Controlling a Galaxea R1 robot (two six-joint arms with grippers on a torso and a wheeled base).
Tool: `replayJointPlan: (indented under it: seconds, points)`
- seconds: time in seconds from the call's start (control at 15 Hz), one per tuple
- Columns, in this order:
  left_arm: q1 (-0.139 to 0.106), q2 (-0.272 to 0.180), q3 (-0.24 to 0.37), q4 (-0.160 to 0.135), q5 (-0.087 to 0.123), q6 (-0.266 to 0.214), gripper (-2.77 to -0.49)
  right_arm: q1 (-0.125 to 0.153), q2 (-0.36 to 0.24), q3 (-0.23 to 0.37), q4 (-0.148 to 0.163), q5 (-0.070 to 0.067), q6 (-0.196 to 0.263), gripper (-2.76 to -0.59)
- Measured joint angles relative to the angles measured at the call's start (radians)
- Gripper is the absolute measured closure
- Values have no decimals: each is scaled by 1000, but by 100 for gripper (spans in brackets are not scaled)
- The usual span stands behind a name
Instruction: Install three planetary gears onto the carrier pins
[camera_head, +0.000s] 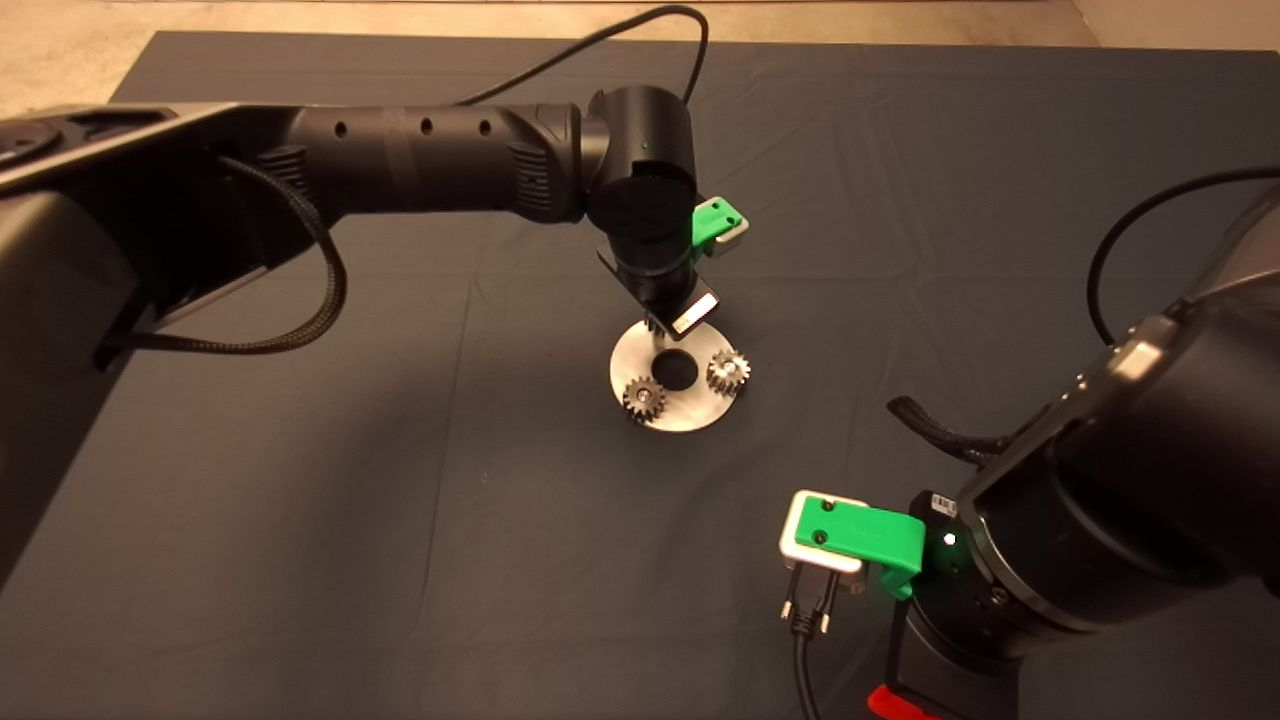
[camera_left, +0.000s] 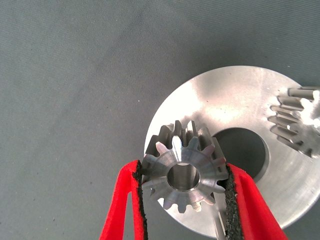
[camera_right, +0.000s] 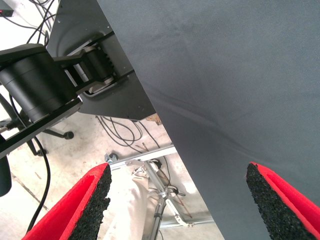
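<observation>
One gear (camera_left: 185, 172) in left claw (camera_left: 182, 200)

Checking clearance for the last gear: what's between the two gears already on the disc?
In the head view, only the disc's centre hole and bare metal lie between the two seated gears.

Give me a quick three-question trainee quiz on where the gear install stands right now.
1. True or false: two planetary gears already sit on the round disc.
2. What is the left gripper holding? A) a gear B) a pin C) nothing
3. Fill in: the right gripper waits at the mat's lower right with its fingers ____.

Key: 1 true; 2 A, a third gear held over the disc beside its centre hole; 3 open.
</observation>
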Motion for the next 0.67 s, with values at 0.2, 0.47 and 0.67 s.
replayJointPlan:
  seconds: [0.2,0.47,0.67]
  points:
    - [9,0,0,22,0,0,-64,0,0,0,0,0,0,-200]
    - [9,0,0,50,0,3,-64,0,6,0,0,0,0,-200]
    - [9,-1,0,55,1,11,-64,0,8,0,0,0,0,-200]
